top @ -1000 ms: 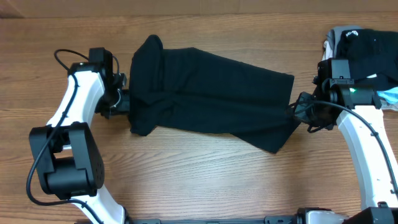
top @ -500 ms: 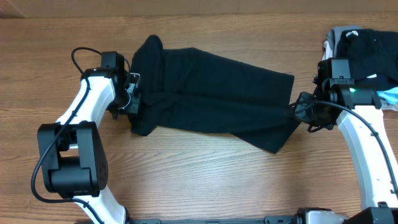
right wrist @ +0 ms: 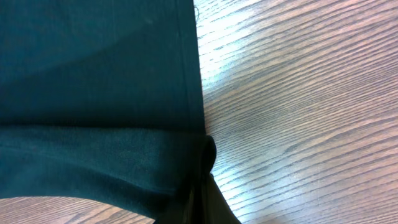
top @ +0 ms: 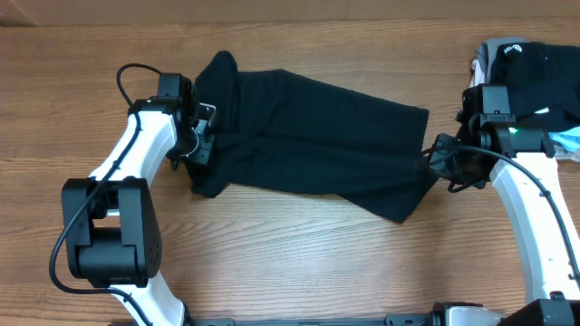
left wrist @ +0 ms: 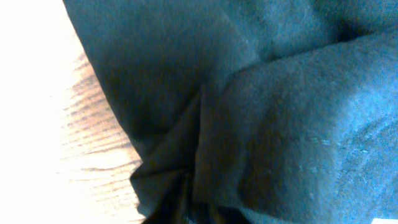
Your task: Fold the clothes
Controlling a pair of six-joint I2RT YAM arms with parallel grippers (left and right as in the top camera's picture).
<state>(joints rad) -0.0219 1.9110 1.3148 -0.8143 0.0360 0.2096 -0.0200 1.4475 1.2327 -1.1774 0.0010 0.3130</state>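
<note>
The left pincer (top: 201, 138) sits right at the 9 o'clock end of the black cloth (top: 308, 136). Its own camera shows only dark folds and a bit of wood, so I cannot tell if its fingers are apart or together. The right pincer (top: 437, 165) is at the 3 o'clock end, and it looks clamped on the middle of the edge there, because the hem bunches into a tight little roll (right wrist: 207, 151) at the bottom of its view.

The black cloth lies across the middle of the surface (top: 299, 263), long and flat, a bit tilted, with a rumpled lump at the 9 o'clock end. It looks soft, thin and light. It will flop and bend when lifted, and it will not break. It may slide a little on the smooth wood. I think the best places to hold it are the corners and the stitched hem, where the cloth is thicker.

The surface is brown wood with long wavy lines. At 2 o'clock a pile of clothes (top: 535, 68) lies in black and grey, soft and lumpy
</note>
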